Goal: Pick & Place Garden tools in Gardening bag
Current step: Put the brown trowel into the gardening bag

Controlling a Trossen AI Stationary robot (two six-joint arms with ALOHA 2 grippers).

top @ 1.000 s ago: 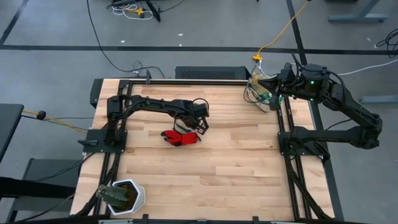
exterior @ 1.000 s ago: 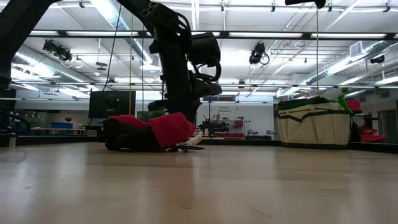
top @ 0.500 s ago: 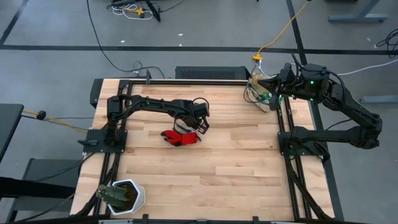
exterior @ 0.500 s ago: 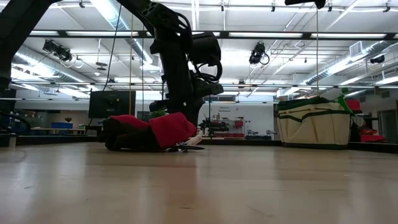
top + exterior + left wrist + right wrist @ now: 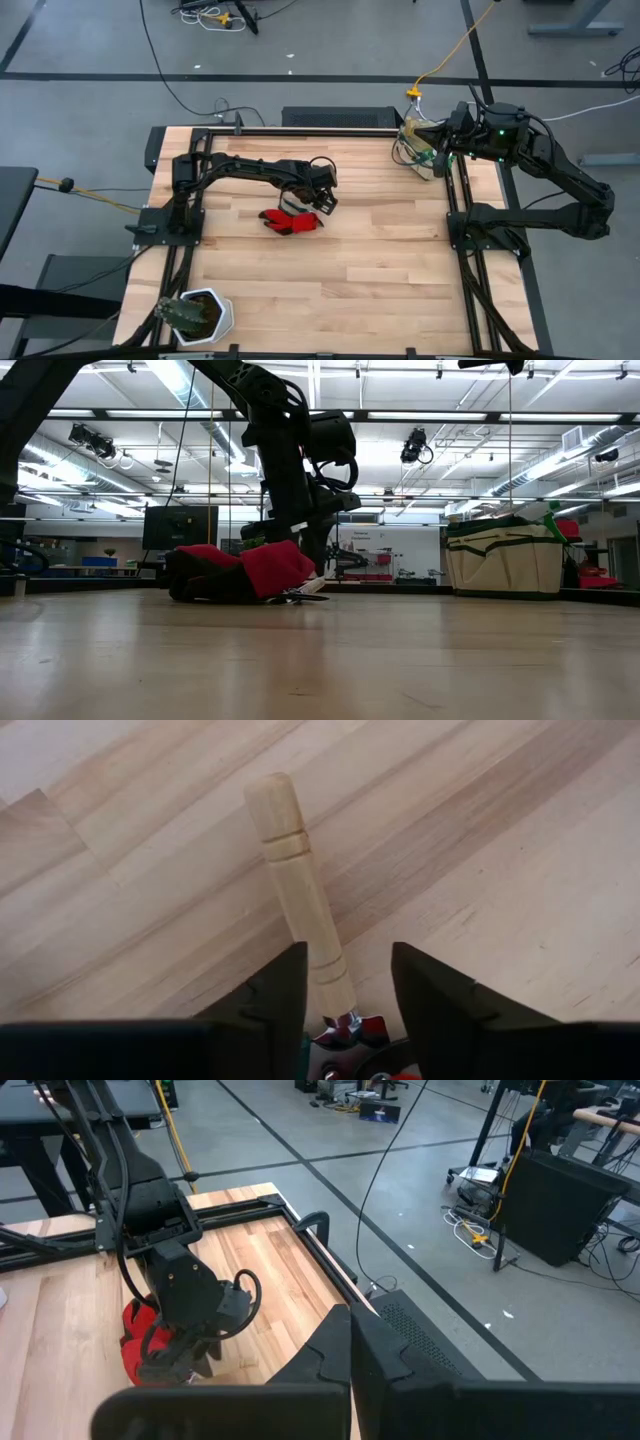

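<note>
- Now the left pincer (image 5: 318, 207) stands with its fingers (image 5: 275, 1000) apart, where a second ago they were together, straddling a wooden-handled tool (image 5: 297, 890) lying on the worktop (image 5: 380, 250) beside the red glove (image 5: 288, 220).
- Farther right, the right pincer (image 5: 441, 140) remains pressed together above the gardening bag (image 5: 503, 556), unmoved.

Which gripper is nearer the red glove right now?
Left. The left gripper sits right beside the red glove at mid-table, fingers straddling a wooden tool handle. The right gripper is far off by the gardening bag.
</note>
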